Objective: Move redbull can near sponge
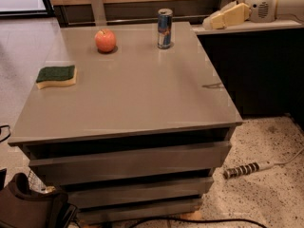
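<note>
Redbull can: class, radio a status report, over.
End effector upper right, off the table, apart from redbull can. Can upright at far edge; sponge near left edge. Apple beside the direct path.

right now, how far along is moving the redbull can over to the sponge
Done: nothing yet. The redbull can stands upright at the far edge of the table, right of the apple, well apart from the sponge at the left side. In hand: the gripper hangs at upper right, clear of the can. Left: grasp the can, carry it across, set it beside the sponge.
</note>
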Controlling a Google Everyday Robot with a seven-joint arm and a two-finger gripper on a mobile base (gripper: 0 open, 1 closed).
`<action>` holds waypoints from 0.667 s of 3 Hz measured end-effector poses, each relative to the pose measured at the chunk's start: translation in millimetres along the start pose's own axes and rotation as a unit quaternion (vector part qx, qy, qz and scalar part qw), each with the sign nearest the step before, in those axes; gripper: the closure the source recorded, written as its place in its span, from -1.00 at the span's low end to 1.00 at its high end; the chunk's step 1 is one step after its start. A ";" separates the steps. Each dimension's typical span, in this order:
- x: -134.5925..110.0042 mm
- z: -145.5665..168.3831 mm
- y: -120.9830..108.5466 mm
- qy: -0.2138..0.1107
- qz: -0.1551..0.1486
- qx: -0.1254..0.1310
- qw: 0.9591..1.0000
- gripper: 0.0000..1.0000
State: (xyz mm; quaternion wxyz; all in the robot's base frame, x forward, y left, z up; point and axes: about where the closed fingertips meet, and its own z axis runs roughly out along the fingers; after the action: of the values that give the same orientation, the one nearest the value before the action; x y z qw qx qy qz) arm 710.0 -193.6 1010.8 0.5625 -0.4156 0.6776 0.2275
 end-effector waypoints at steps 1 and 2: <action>15.7 40.9 -18.7 -0.007 0.010 0.000 1.000 -1.00; 30.5 76.9 -39.6 -0.028 0.013 0.006 0.999 -1.00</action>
State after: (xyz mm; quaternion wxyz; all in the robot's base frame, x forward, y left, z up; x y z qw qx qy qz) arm 785.9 -165.1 967.8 0.5808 -0.3968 0.6681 0.2426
